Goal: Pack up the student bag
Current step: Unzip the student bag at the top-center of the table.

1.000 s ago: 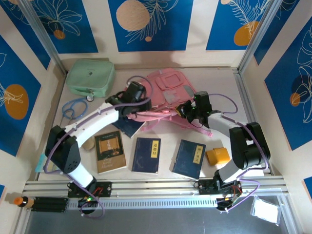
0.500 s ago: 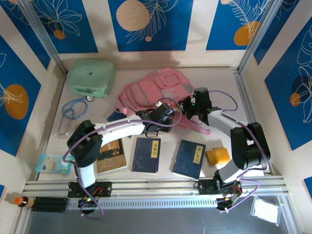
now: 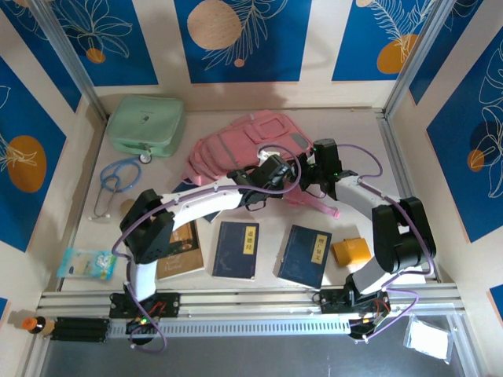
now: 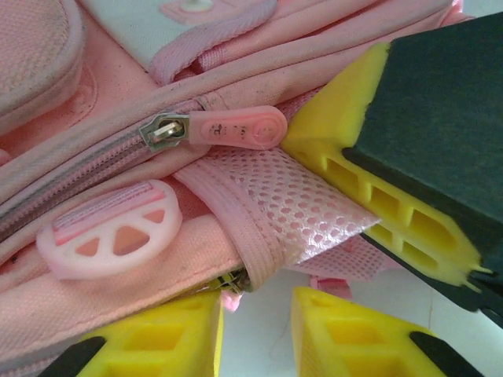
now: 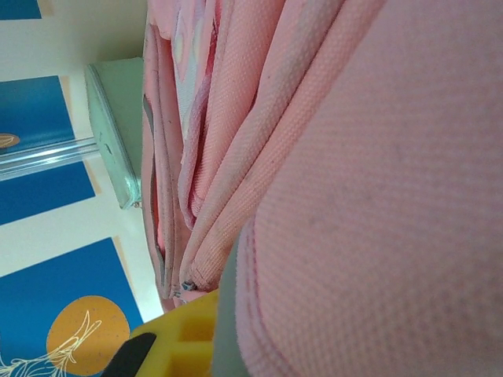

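The student bag (image 3: 236,145), pink with grey patches, lies at the back middle of the table. My left gripper (image 3: 277,174) has reached across to the bag's near right edge. In the left wrist view its yellow fingers (image 4: 149,339) stand a little apart, with bare table between them, just below the bag's seam, a pink zip pull (image 4: 236,129) and a round pink badge (image 4: 110,228). My right gripper (image 3: 316,171) is shut on the bag's fabric (image 5: 377,196) at its right side. One of the right gripper's fingers (image 4: 393,196) lies against the pink mesh (image 4: 291,204).
A mint-green case (image 3: 146,124) sits at the back left, with a blue stethoscope (image 3: 116,179) in front of it. Two dark blue books (image 3: 236,249) (image 3: 305,255), a brown book (image 3: 179,247), an orange block (image 3: 350,251) and a small packet (image 3: 86,263) lie along the near side.
My left arm has swung from the bag's left side across to its near right edge, and its jaws have narrowed. The bag has settled flatter. The right gripper has stayed put.
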Controlling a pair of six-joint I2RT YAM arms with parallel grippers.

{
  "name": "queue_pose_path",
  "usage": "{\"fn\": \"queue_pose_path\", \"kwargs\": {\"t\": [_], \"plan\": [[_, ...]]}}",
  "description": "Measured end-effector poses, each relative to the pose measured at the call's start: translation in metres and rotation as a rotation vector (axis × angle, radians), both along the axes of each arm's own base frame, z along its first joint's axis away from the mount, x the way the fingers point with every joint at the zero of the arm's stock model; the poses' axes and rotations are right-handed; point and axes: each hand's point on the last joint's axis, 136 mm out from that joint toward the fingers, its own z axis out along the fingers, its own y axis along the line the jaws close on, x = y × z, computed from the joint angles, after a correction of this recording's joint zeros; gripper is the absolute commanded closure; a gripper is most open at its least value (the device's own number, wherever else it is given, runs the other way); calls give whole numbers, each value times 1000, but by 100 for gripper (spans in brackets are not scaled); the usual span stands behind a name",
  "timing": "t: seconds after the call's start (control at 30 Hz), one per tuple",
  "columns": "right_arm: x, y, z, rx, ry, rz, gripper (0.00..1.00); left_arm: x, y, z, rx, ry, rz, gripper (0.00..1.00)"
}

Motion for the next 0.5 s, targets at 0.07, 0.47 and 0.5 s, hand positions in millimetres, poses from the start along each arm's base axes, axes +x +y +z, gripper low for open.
{"fn": "queue_pose_path", "kwargs": {"t": [0.07, 0.47, 0.5], "plan": [[0, -1, 0, 2, 2, -1, 100, 1, 0, -1, 7, 3, 4, 71], [0, 0, 2, 14, 6, 4, 100, 1, 5, -5, 20, 11, 35, 69], [0, 0, 2, 14, 6, 4, 100, 2, 5, -5, 21, 9, 36, 69]]}}
